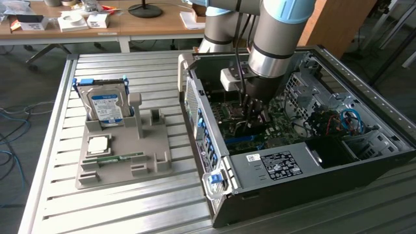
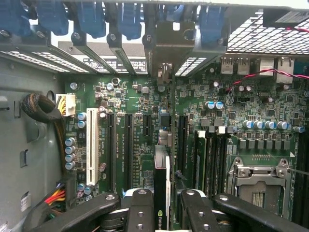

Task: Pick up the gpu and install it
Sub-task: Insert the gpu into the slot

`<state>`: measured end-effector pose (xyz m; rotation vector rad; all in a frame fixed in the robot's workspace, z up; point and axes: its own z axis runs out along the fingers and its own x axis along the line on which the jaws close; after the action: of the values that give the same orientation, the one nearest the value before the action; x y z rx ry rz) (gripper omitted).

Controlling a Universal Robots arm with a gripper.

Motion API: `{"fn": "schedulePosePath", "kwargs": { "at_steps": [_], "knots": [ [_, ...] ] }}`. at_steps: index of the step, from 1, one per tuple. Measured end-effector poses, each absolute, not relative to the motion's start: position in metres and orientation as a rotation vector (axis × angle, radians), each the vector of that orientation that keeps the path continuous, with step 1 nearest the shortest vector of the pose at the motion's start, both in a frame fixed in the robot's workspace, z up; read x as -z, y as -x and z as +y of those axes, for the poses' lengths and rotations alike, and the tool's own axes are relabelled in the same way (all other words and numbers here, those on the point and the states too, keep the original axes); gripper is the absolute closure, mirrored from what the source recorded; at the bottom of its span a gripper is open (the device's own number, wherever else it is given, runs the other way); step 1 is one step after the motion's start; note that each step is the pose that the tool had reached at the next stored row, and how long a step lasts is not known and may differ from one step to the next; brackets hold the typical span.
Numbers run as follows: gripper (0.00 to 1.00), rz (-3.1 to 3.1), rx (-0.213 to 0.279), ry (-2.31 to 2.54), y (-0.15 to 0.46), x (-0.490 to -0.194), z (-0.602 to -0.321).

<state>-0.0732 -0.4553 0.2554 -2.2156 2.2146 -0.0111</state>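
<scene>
The tool [image 2: 164, 218] is down inside the case [image 1: 364, 146], clamped on the gpu [image 2: 161, 193]. A finger [image 2: 141, 212] presses on each face, and the black card stands on edge between them. In the exterior view the tool [image 1: 250, 111] hangs straight down from the arm, low over the board [image 1: 273, 127]. The card's thin edge runs across the board [image 2: 140, 101] toward the rear openings, with long black slots on both sides of it. I can't tell whether it touches a slot. A white slot [image 2: 90, 145] lies farther off, and the CPU socket [image 2: 258, 181] sits on the other side. Out on the desk [image 1: 130, 209], at the exterior view's left, a grey tray [image 1: 153, 168] carries the drive [image 1: 104, 105] upright and the memory stick [image 1: 116, 158] on its long edge.
</scene>
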Motion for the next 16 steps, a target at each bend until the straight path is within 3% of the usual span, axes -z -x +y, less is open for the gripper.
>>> {"fn": "schedulePosePath", "kwargs": {
  "at_steps": [16],
  "knots": [
    [0.74,2.201,0.039,2.203,0.0783,-0.2554,-0.4553]
  ]
}}
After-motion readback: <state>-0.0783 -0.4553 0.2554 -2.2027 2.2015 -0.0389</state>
